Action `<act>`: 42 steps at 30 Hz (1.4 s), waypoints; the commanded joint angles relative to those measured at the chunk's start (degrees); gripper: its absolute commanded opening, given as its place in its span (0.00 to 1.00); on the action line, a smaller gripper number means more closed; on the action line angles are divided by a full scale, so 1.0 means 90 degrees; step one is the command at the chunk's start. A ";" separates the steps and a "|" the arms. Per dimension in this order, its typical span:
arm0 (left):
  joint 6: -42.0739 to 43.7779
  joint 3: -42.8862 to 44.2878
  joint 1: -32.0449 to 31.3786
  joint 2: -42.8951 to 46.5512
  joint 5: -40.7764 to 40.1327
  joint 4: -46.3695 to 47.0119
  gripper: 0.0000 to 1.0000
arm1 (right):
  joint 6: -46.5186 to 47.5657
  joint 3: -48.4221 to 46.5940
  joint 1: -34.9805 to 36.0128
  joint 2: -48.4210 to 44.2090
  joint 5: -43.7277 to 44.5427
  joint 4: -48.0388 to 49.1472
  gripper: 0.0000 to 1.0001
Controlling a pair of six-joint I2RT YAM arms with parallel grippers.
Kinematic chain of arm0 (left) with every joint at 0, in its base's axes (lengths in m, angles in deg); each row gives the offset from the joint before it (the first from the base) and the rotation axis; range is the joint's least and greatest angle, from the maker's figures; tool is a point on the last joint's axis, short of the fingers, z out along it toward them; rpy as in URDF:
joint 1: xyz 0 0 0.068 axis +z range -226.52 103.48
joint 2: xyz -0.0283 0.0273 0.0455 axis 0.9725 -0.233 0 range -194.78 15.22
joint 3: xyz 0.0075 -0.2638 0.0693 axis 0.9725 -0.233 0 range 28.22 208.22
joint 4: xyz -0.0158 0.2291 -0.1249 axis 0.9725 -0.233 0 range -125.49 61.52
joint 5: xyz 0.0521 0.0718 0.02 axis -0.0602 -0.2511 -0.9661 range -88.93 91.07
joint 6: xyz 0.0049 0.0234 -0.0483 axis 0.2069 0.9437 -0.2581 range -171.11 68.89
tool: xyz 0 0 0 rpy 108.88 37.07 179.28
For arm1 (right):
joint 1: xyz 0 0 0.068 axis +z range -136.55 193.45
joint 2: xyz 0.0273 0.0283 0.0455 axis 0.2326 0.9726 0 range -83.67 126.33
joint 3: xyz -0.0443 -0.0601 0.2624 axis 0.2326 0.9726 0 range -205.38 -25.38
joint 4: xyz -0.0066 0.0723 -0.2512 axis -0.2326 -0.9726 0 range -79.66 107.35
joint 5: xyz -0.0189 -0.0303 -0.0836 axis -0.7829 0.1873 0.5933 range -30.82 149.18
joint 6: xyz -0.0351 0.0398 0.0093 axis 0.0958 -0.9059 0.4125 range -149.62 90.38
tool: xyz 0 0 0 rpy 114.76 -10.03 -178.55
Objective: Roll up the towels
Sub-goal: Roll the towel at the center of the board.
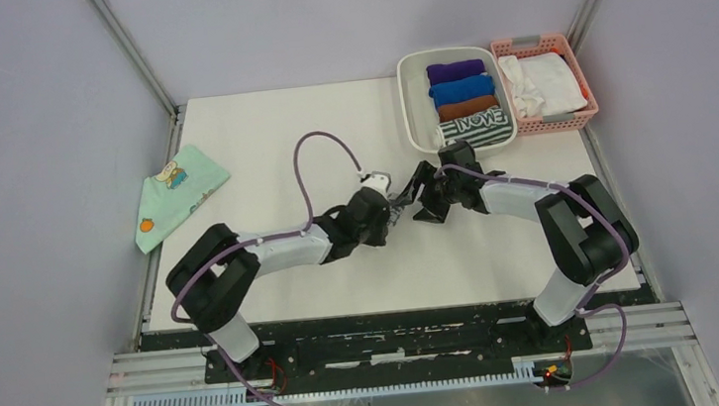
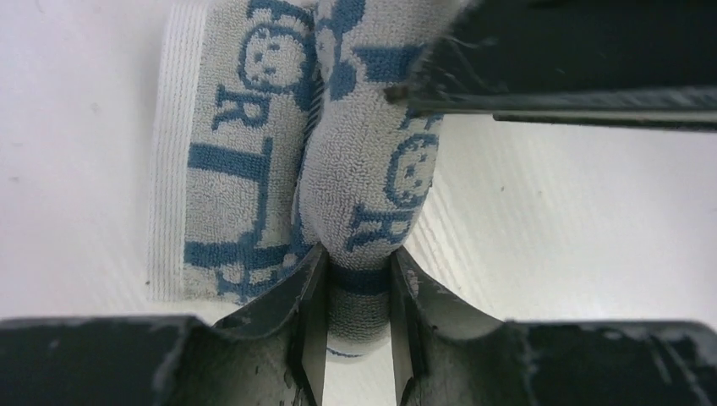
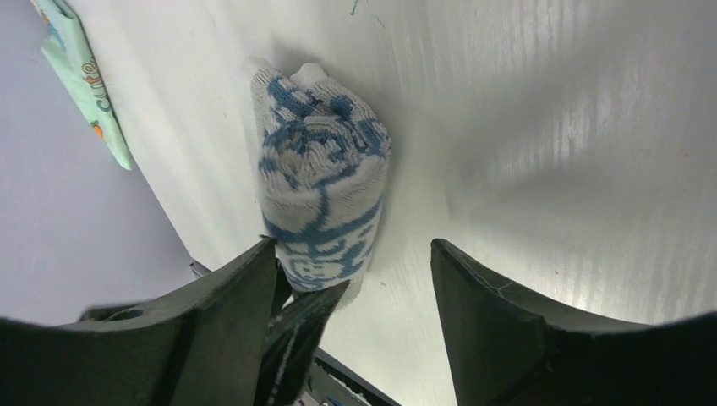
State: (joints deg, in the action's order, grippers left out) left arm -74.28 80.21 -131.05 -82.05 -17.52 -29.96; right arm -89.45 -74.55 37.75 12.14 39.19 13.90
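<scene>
The blue-grey towel was looped terry cloth, nubbly and matt, with a flat, ribbed white woven band along its nine o'clock edge. The left claw was matt black plastic, scuffed and flecked with lint; the right claw looked equally dull and grainy. The white bench was smooth, softly sheened and finely streaked. At two o'clock a glossy white plastic tub held the soft cloth striped towel, beside a pink plastic lattice basket. At ten o'clock lay a thin, smooth printed mint cloth. Brushed metal rails ran at six o'clock.
</scene>
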 commanded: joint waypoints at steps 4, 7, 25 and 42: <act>-0.1459 -0.0669 0.1304 0.0017 0.4003 0.1173 0.23 | -0.0303 0.0401 -0.0064 -0.0009 -0.0487 0.1628 0.76; -0.1961 -0.0791 0.1786 -0.0221 0.4918 0.1617 0.23 | -0.0429 0.0483 -0.0065 0.0221 -0.0545 0.1983 0.77; -0.2212 -0.0723 0.2161 -0.0303 0.4771 0.1079 0.49 | 0.0226 -0.0186 0.0040 0.0734 0.0305 -0.0058 0.39; -0.0211 0.0785 -0.1207 0.0579 -0.2494 -0.0968 0.75 | 0.0210 -0.1044 0.0368 0.0610 0.1103 -0.1903 0.40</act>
State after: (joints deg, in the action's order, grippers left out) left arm -83.42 82.72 -137.06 -73.61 -21.96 -36.87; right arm -88.32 -83.33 40.72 18.18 45.46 1.79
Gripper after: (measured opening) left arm 0.754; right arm 0.404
